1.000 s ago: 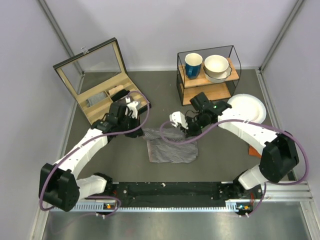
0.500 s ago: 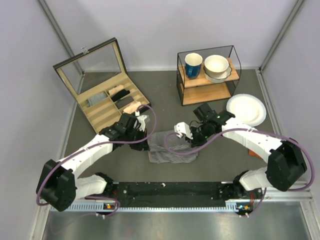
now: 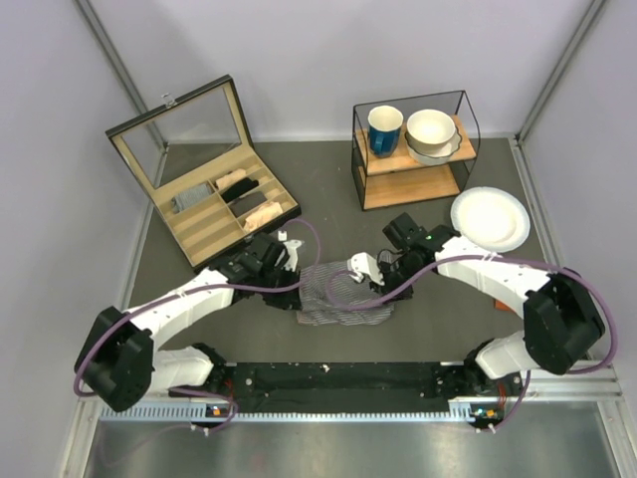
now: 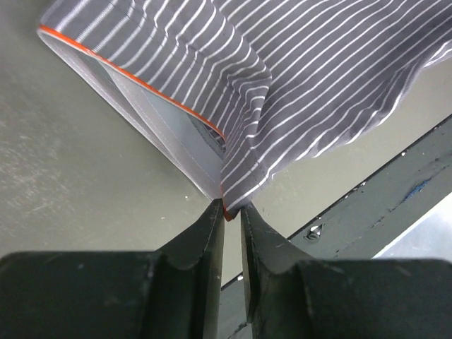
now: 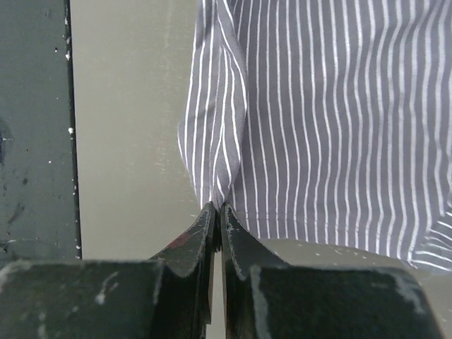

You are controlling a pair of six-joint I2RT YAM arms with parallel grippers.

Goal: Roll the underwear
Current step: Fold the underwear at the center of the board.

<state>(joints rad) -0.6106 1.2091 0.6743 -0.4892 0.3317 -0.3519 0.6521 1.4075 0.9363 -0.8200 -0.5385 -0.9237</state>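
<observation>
Underwear (image 3: 343, 296) lies bunched on table (image 3: 428, 334), front centre, between both arms. We see right gripper (image 5: 217, 207) jaws pressed together, pinching a fold at its edge. Left gripper (image 4: 232, 210) jaws a slit apart, waistband corner caught between the tips.

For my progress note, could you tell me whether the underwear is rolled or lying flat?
Not rolled: the underwear lies mostly flat, its waistband edge doubled over, pinched by the left claw and right claw.
</observation>
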